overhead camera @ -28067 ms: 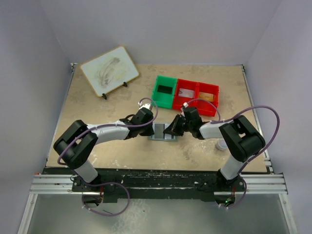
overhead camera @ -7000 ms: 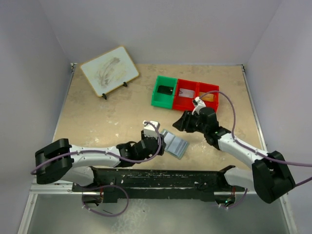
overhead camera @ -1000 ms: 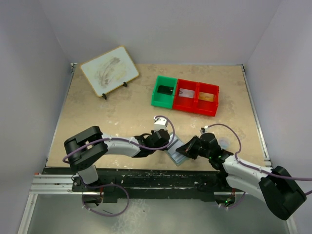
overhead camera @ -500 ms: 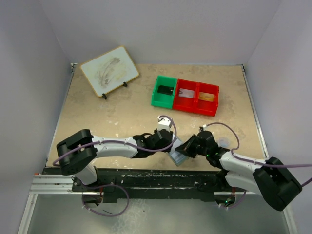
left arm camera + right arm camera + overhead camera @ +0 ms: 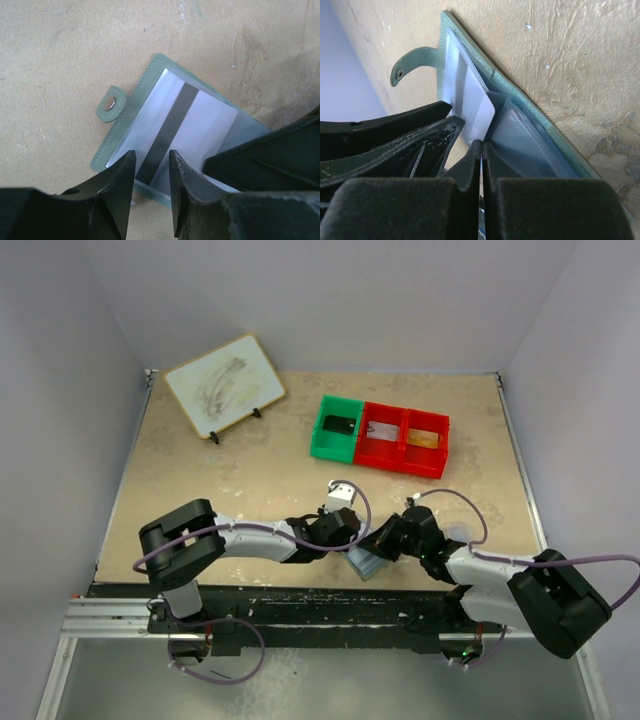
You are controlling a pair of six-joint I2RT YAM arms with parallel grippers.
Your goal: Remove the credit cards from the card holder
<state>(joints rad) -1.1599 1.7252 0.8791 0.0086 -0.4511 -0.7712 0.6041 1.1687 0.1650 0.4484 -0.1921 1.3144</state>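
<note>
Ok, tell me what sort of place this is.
Probably a lab test cell for robot manipulation: plain pale walls box in a tan tabletop, the left arm and right arm mount on a metal rail at its near edge, and props sit out: a green bin, red bins, a board on a stand.

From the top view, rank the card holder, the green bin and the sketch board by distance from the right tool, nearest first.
1. card holder: directly at the right tool, by the near table edge.
2. green bin: farther back, slightly left.
3. sketch board: far back-left corner.
</note>
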